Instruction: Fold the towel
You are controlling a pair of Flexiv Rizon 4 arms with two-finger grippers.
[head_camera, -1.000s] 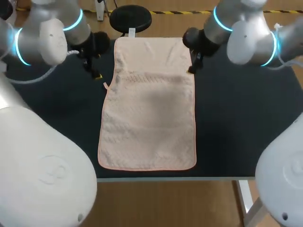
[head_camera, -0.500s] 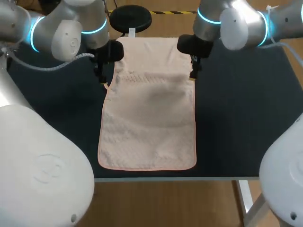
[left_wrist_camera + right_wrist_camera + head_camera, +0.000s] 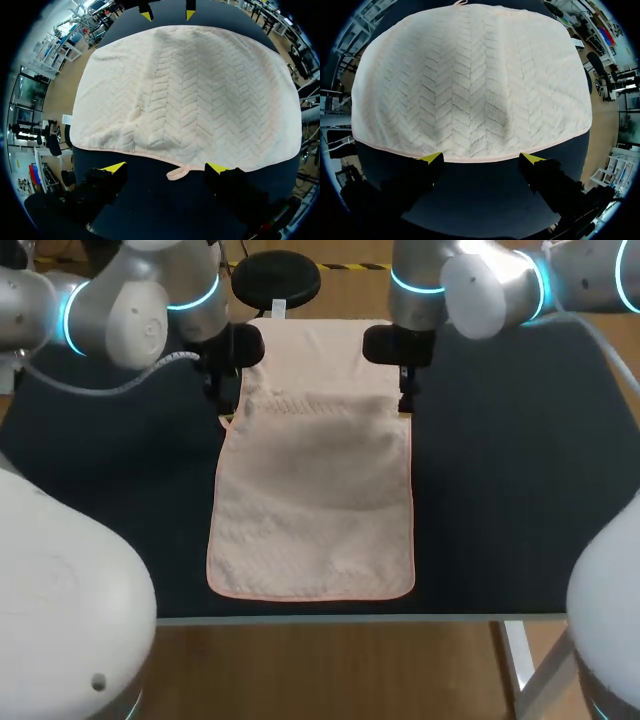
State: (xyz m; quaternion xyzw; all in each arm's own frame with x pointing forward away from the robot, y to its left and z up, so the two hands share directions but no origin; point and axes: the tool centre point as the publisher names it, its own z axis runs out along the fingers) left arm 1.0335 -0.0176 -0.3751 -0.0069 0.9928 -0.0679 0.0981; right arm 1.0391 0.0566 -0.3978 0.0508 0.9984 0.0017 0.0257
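Note:
A pale pink towel (image 3: 310, 500) lies spread flat and lengthwise on the dark table (image 3: 500, 460). Its far part is slightly rumpled. My left gripper (image 3: 224, 408) stands open at the towel's left edge near the far end. In the left wrist view the towel (image 3: 190, 90) lies just ahead of the open left gripper (image 3: 166, 168), with its small hanging loop (image 3: 175, 173) between the fingers. My right gripper (image 3: 404, 400) stands open at the right edge, opposite the left one. In the right wrist view the towel's (image 3: 470, 80) hem runs right along the open right gripper (image 3: 481, 159).
Bare dark tabletop (image 3: 110, 470) stretches to both sides of the towel. The table's front edge (image 3: 350, 618) runs just below the towel's near hem.
Both arms have swung inward: the left gripper moved right to the towel's left edge, the right gripper moved down at its right edge. The towel has not moved.

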